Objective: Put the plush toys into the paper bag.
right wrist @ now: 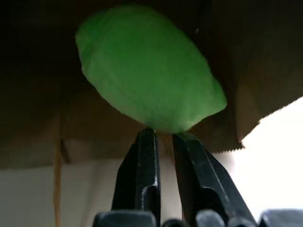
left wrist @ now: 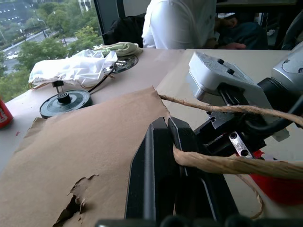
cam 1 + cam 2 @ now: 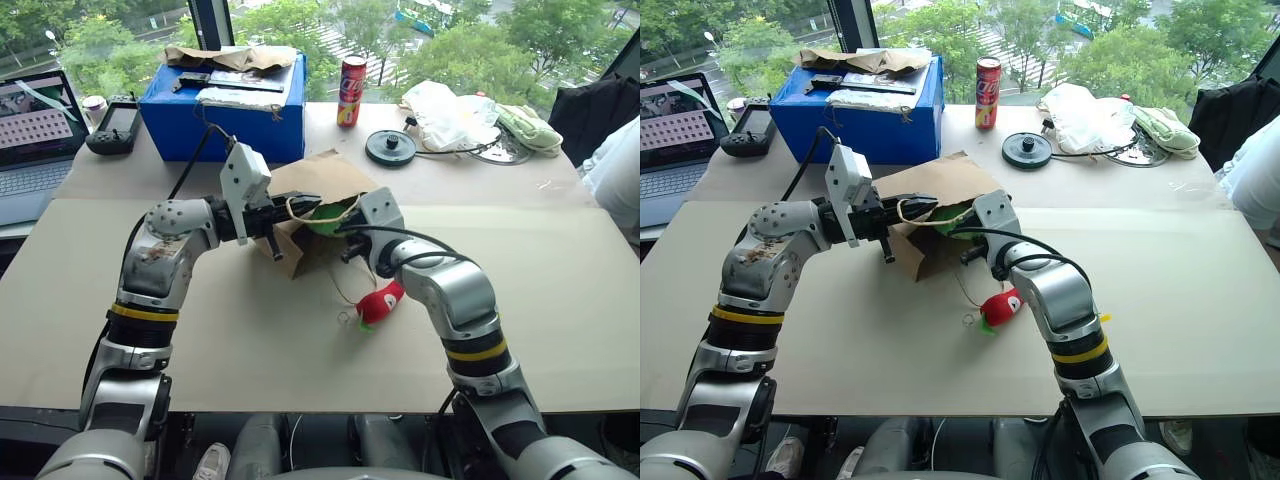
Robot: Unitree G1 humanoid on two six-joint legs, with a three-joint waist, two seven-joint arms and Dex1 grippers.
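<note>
The brown paper bag (image 3: 322, 180) lies on its side mid-table, its mouth facing me. My left gripper (image 3: 283, 222) is shut on the bag's rim by the twine handle (image 2: 227, 163) and holds the mouth up. The bright green plush toy (image 1: 147, 66) sits inside the mouth, touching the tips of my right gripper (image 1: 163, 134), which is slightly open and closing. I cannot tell whether those tips pinch any of its fabric. The red chili plush toy (image 3: 382, 302) with its green stem lies on the table beside my right forearm, outside the bag.
Behind the bag stand a blue box (image 3: 225, 110) topped with crumpled paper, a red can (image 3: 351, 90) and a black disc (image 3: 390, 147). White cloth (image 3: 450, 115) and pale green cloth (image 3: 530, 130) lie at the back right. A laptop (image 3: 35, 150) sits at the left and a person (image 3: 615, 165) at the right edge.
</note>
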